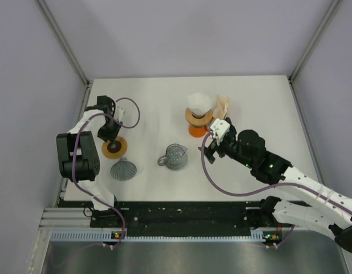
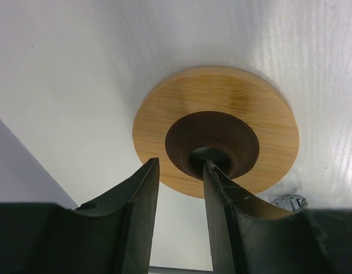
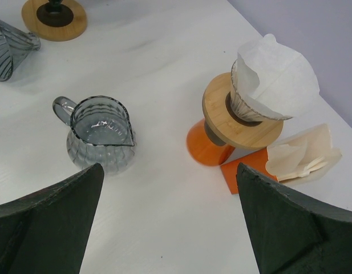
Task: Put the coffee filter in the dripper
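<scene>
A white coffee filter [image 3: 276, 78] sits in a glass dripper with a wooden collar [image 3: 239, 121], on top of an orange cup [image 3: 205, 149]; in the top view this filter [image 1: 198, 101] is right of centre. My right gripper [image 3: 169, 166] hangs open and empty in front of it, apart from it [image 1: 210, 147]. At the left, my left gripper [image 2: 180, 162] hangs over a second wooden collar [image 2: 221, 91], jaws partly apart. One fingertip [image 2: 213, 171] is at its dark centre hole, the other by its rim. A grey dripper cone [image 1: 123, 169] lies on its side near this collar [image 1: 114, 148].
A glass pitcher [image 3: 100, 134] stands mid-table [image 1: 174, 156]. An orange holder with spare paper filters [image 3: 301, 154] lies just behind the orange cup. The enclosure walls stand close on the left and right.
</scene>
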